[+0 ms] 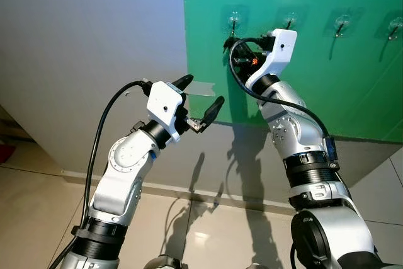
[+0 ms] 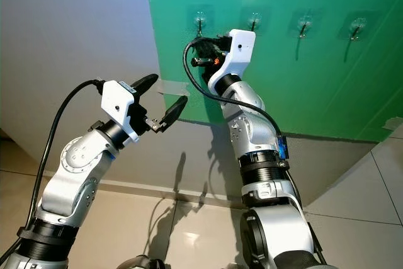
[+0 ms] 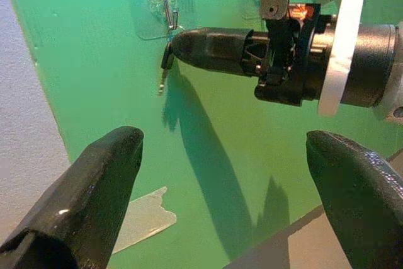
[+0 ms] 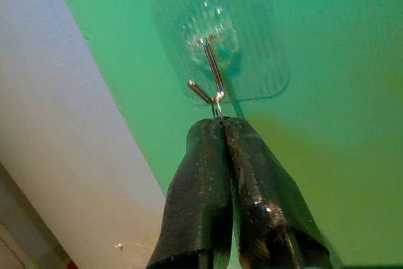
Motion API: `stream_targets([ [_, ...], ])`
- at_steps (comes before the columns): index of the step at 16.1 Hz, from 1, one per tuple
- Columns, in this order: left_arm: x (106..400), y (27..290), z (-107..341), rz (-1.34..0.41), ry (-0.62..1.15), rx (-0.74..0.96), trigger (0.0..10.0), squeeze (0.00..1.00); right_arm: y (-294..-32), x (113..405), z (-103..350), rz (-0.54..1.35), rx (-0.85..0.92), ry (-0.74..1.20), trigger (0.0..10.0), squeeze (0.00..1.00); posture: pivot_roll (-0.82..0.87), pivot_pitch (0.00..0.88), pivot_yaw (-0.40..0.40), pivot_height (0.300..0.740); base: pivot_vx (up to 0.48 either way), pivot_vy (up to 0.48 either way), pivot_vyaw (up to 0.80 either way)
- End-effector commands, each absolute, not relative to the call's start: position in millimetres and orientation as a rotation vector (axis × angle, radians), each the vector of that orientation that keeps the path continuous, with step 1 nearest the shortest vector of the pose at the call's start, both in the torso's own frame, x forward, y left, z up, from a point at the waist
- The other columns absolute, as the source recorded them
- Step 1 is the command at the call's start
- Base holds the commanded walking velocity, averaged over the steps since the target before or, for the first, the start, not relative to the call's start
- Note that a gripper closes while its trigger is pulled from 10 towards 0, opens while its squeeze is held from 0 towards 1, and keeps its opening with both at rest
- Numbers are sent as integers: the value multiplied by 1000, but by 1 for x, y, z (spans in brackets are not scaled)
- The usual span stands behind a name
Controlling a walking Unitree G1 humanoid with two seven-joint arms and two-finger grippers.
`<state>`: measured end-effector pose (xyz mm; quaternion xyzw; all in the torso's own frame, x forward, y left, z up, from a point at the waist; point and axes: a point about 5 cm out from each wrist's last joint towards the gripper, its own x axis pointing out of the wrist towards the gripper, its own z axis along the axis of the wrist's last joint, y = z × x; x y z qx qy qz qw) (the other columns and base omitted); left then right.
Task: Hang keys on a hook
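A row of clear adhesive hooks sits on the green wall panel (image 1: 352, 86). My right gripper (image 1: 228, 43) is raised to the leftmost hook (image 1: 234, 22), just below it. Its fingers (image 4: 220, 174) are shut on a thin key ring whose wire (image 4: 217, 106) touches the hook's metal prong (image 4: 211, 67). A small dark key (image 3: 165, 61) hangs under the right fingertip (image 3: 189, 45), beside the hook (image 3: 165, 5). My left gripper (image 1: 200, 96) is held in the air lower and to the left, open, with nothing between its fingers (image 3: 107, 181).
Three more hooks (image 1: 289, 20) (image 1: 342, 25) (image 1: 395, 28) run to the right on the panel, bare. A strip of clear tape (image 1: 200, 87) sticks at the panel's left edge. The grey wall (image 1: 88, 42) lies left, and tiled floor (image 1: 38, 206) below.
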<state>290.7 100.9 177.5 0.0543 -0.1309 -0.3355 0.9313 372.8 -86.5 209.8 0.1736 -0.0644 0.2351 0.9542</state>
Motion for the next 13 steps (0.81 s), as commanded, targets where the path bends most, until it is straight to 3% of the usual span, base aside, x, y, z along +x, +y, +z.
stream_targets([
  [1,291,101,186,-686,-299,132,10000,0,-86,375,205,471,358,-91,10000,0,-91,49,28,740,0,0,0],
  [6,291,103,187,-663,-310,140,10000,0,-90,376,203,437,344,-83,10000,0,-91,51,25,740,0,0,0],
  [7,292,103,187,-660,-312,138,10000,0,-92,376,204,427,347,-94,10000,714,-91,50,25,740,0,0,0],
  [8,291,103,188,-657,-314,137,10000,0,-93,376,205,429,358,-107,10000,1000,-91,50,25,740,0,0,0],
  [13,291,104,187,-654,-313,135,10000,0,-95,372,205,441,389,-122,10000,1000,-99,51,33,740,0,0,0],
])
